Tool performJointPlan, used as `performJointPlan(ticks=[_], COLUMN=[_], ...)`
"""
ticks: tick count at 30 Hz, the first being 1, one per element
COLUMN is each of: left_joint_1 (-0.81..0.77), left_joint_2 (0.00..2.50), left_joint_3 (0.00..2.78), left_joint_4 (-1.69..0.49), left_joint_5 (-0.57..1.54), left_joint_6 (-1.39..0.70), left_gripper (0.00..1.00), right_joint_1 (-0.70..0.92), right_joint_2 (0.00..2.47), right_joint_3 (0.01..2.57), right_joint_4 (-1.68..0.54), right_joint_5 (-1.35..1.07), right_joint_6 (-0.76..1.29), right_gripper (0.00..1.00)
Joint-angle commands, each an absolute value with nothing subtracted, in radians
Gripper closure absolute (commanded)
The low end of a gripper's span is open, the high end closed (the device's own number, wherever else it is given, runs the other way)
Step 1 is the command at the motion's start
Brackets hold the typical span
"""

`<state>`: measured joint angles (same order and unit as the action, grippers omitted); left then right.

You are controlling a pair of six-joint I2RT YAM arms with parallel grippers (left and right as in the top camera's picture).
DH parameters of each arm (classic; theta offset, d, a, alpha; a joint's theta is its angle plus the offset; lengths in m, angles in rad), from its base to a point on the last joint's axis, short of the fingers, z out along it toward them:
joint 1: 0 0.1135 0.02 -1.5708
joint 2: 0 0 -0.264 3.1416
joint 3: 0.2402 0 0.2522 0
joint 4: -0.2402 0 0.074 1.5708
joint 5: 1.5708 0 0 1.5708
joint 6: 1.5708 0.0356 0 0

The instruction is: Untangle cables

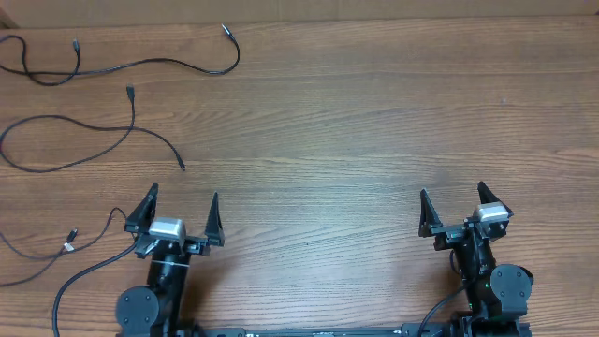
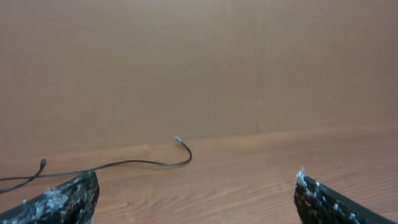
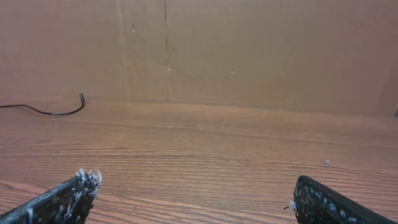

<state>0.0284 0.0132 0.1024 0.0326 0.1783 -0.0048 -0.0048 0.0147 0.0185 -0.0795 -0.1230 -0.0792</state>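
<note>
- The left fingers (image 1: 214, 221) are spread wide and hold nothing, over a brown wooden desk (image 1: 328, 122).
- The right fingers (image 1: 428, 213) are also spread wide and empty.
- Thin black cables with small plug ends (image 1: 140, 62) lie as separate strands.
- The far strand (image 1: 224, 30) lies well ahead of the left fingers, the middle strand (image 1: 133, 112) nearer and ahead-left, and the near strand (image 1: 67, 245) left of them.
- All are well apart from the right fingers.

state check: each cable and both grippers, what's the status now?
left gripper: open, empty.
right gripper: open, empty.
top cable: lying loose on the table, unheld.
middle cable: loose, unheld, apart from top cable.
lower-left cable: loose, unheld, runs out of frame.
</note>
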Motion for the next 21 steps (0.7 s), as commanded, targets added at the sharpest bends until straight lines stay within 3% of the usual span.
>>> performJointPlan(ticks=[1,10,21], left_joint_1=[0.022,0.014,0.014], left_joint_2=[0.003,0.003,0.003], left_joint_3=[0.027,0.005,0.005], left_joint_4=[0.104,0.003,-0.079], left_joint_5=[0.077,-0.012,-0.011], left_joint_6=[-0.105,-0.107,0.051], left_gripper=[0.0,0.0,0.0], right_joint_1=[-0.001,-0.001,-0.001], right_joint_2=[0.003,0.003,0.003], right_joint_3=[0.009,0.009,0.009], right_joint_4=[-0.076,-0.076,-0.076], right_joint_5=[-0.117,-0.117,-0.117], right_joint_6=[-0.08,-0.08,-0.08], right_gripper=[0.0,0.0,0.0])
